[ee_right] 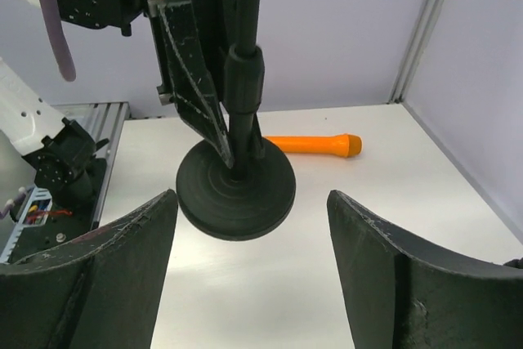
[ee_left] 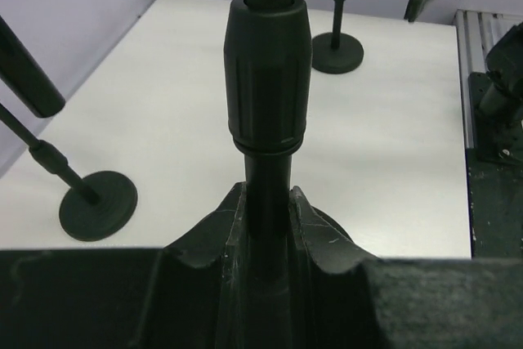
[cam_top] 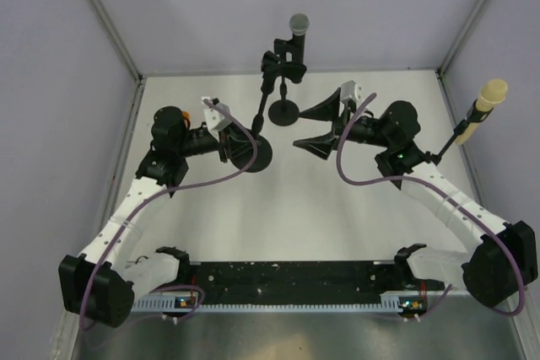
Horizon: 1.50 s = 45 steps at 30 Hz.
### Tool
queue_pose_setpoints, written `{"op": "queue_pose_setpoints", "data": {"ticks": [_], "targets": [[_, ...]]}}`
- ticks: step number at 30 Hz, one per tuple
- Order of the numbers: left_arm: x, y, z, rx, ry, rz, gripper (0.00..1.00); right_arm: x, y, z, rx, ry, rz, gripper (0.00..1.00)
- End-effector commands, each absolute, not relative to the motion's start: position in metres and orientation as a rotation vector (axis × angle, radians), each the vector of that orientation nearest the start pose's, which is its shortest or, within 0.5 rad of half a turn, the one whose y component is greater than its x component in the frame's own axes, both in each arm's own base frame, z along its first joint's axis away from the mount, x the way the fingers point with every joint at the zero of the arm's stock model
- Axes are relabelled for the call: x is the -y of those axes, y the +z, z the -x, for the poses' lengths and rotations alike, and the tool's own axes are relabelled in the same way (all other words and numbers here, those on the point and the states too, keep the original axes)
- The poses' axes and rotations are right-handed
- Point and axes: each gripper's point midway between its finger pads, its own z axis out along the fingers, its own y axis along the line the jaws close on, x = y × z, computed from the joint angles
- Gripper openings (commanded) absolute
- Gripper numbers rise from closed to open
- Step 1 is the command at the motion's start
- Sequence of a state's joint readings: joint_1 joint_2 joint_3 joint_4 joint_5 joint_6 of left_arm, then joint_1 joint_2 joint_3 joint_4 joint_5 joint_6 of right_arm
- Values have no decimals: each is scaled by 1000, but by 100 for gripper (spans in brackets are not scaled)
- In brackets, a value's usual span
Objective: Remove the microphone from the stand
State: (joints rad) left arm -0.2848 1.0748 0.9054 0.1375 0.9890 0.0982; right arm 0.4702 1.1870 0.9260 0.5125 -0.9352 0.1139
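**Clamping the stand low on its pole, right jaws spread**

Gripping low, the left gripper has its fingers clenched on the pole of the black stand, just below the ribbed collar and just above the round base. The base hangs in the air above the white table.

The right gripper is released, with its fingers wide apart and nothing between them. It faces the stand base from nearby without touching it.

The microphone, with a black body and a grey mesh head, is up in the clip at the back of the table, well above both grippers. Neither gripper touches it.

A second stand with a smaller base is right beside the clamped one. From the top view the two poles overlap, so it is hard to tell which one carries the clip; it looks like the second one.

An orange microphone lies flat on the table behind the stand base, seen from the right wrist. A cream microphone is tilted on another stand at the far right, near the wall.
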Motion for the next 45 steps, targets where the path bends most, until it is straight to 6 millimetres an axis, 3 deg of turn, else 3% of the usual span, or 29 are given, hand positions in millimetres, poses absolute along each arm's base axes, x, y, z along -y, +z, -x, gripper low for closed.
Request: {"op": "queue_pose_setpoints", "data": {"ticks": [1,6,11,14,17,21,26,30,36,45], "targets": [[225,321,-249,-1204,-869,-1146,0,-281,383,-236,-1009,1062,1035,73],[228,334,-243,-1173,-1032,-1060,0,-275,412,-208,-932,1166,1038,73],[220,312,-263,-1269,-855,-1082,0,-254,469,-195,-880,1155,992,73],[221,294,-269,-1305,-793,-1086,0,-247,499,-211,-957,1086,899,70],[224,280,-273,-1345,-775,-1092,0,-235,522,-247,-1066,909,781,69],[225,271,-285,-1400,-724,-1083,0,-216,556,-272,-1059,720,682,70],[229,266,-290,-1417,-671,-1089,0,-219,536,-304,-1174,691,562,70],[231,267,-291,-1425,-672,-1079,0,-239,499,-325,-1261,567,568,69],[237,268,-286,-1409,-698,-1103,0,-247,458,-356,-1359,504,536,69],[233,269,-297,-1443,-654,-1043,0,-298,398,-338,-1411,492,751,70]]}}
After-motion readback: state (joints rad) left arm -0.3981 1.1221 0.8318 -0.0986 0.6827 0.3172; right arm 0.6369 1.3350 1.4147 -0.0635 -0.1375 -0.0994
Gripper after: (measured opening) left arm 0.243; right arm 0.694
